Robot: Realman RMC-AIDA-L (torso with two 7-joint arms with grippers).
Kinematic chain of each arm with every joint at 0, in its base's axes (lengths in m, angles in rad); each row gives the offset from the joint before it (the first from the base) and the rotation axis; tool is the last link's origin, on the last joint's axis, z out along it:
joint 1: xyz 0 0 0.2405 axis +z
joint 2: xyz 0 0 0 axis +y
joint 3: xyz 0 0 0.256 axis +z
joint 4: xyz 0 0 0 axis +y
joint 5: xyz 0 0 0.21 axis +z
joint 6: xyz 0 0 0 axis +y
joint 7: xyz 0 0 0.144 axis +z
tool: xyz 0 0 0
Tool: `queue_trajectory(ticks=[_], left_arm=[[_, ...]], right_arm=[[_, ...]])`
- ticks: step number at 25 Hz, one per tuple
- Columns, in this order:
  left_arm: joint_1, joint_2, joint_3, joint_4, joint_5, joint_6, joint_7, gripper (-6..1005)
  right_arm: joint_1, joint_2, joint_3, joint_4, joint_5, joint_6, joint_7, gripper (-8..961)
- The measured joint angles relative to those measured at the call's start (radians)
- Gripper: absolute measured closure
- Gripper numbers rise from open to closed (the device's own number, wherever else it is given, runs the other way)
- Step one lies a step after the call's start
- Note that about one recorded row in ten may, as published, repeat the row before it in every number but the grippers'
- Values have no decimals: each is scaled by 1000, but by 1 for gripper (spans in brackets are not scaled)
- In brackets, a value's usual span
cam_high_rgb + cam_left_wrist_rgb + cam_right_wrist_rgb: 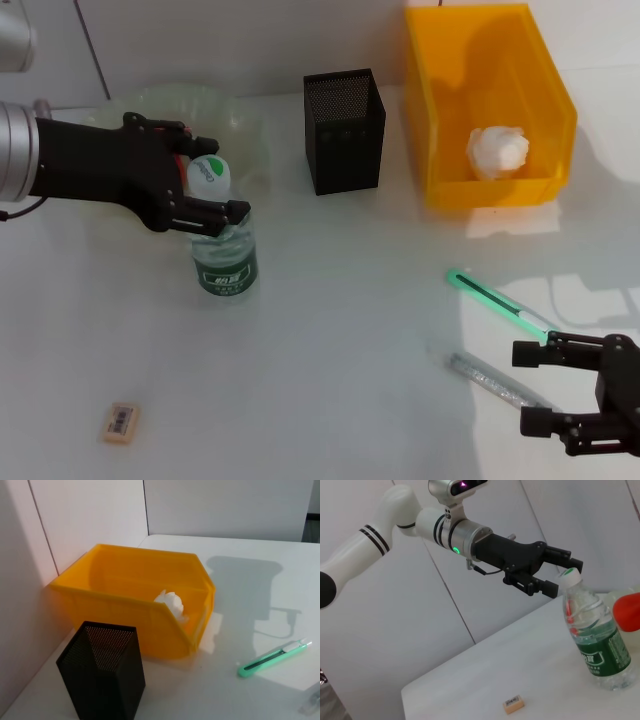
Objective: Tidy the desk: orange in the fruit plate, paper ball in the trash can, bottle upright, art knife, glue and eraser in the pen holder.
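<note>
The bottle (225, 255) stands upright on the table, white cap up. My left gripper (222, 177) is open, one finger on each side of the cap, also seen from the right wrist (567, 576). The orange (627, 611) lies just behind the bottle in the fruit plate (170, 103); in the head view my left hand hides nearly all of it. The paper ball (497, 150) sits in the trash can (548, 100). The green art knife (495, 298) and the clear glue stick (490, 378) lie at the front right. My right gripper (528, 388) is open beside the glue. The eraser (120, 422) is at the front left.
The pen holder (345, 130) stands at the back between the plate and the trash can, and its inside (107, 647) looks bare. A white wall runs along the table's far edge.
</note>
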Motion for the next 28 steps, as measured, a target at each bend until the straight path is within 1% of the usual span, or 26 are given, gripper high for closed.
queue_trajectory(ticks=[4,6,8,9,11,12,13,14,15,16,17,18,19,20,21,22,23,24,25,26,28], left_arm=[[12,-2,-30,56,-6,17,-3,318],[26,-2,-50,102,-6,20,-8,264],[26,-2,-50,102,-6,20,-8,211],[41,-2,-73,143,-7,21,-9,184],[66,-4,-96,183,-26,24,-7,184],[66,-4,-96,183,-26,24,-7,184],[88,-4,-105,203,-65,33,2,184],[88,-4,-105,203,-65,33,2,184],[150,-1,-113,228,-205,79,39,184],[150,-1,-113,228,-205,79,39,184],[183,-1,-114,230,-281,118,66,184],[183,-1,-114,230,-281,118,66,184],[289,-9,-89,198,-451,205,180,184],[304,-10,-78,185,-464,205,198,184],[315,-10,-67,171,-476,205,214,184],[344,-11,-42,131,-508,201,250,184],[361,-11,-27,100,-530,200,276,184],[375,-10,-13,54,-552,202,314,184],[382,-10,-2,20,-567,207,344,184],[388,-10,9,-19,-580,215,377,184],[388,-10,9,-19,-580,215,377,184]], right_arm=[[-2,0,0,0,-1,-4,-4,143],[-2,0,2,0,-1,-5,-4,143],[-3,0,5,0,-1,-5,-5,143],[-4,0,8,0,0,-5,-5,143],[-5,0,17,0,3,-5,-5,142],[-5,0,31,0,4,-7,-5,142],[-5,0,53,0,4,-9,-3,142],[-3,0,122,-9,5,-12,7,142],[-3,0,122,-9,5,-12,7,142],[-1,0,149,-15,6,-14,15,142],[10,1,215,-54,8,-21,74,142],[10,1,215,-54,8,-21,74,142],[27,-3,246,-112,13,-27,161,142],[27,-3,246,-112,13,-27,161,142],[38,-6,252,-149,18,-30,213,143],[51,-8,253,-193,25,-33,262,143],[62,-9,252,-243,29,-38,306,143],[91,-7,239,-348,39,-55,393,143],[91,-7,239,-348,39,-55,393,143],[106,-5,227,-405,41,-66,438,143],[138,-8,182,-510,43,-93,519,143]])
